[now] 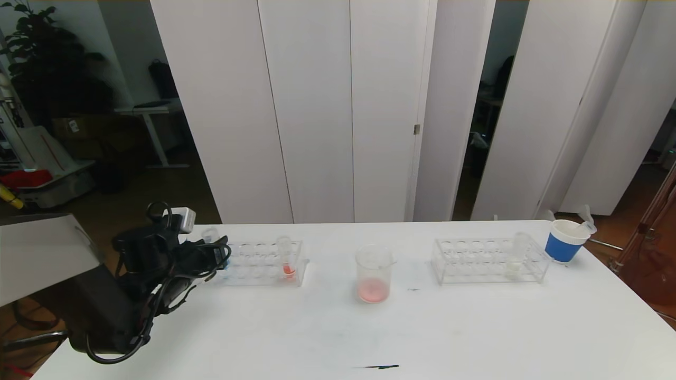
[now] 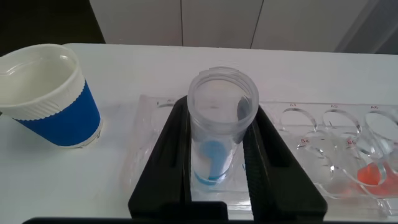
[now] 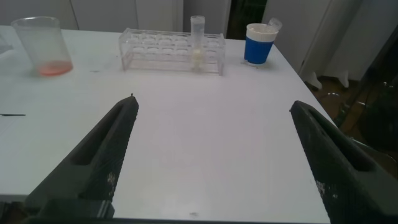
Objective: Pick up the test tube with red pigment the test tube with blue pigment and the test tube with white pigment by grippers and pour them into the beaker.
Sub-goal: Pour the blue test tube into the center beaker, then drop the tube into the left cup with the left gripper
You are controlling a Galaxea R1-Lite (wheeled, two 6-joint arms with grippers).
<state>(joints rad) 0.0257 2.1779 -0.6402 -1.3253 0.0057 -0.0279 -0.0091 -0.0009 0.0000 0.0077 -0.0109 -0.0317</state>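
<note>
The test tube with blue pigment (image 2: 221,124) stands in the left clear rack (image 1: 259,261), at its left end. My left gripper (image 1: 219,256) is shut on it, a black finger against each side, as the left wrist view (image 2: 219,109) shows. A tube with red-orange liquid (image 1: 285,258) stands at that rack's right end. The beaker (image 1: 374,274) stands at the table's middle with pink liquid in its bottom. The test tube with white pigment (image 1: 515,258) stands in the right rack (image 1: 488,261). My right gripper (image 3: 212,102) is open and empty above bare table, out of the head view.
A blue-and-white paper cup (image 1: 565,241) stands at the back right, beyond the right rack. Another paper cup (image 2: 46,93) stands just left of the left rack. A dark mark (image 1: 380,367) lies near the table's front edge.
</note>
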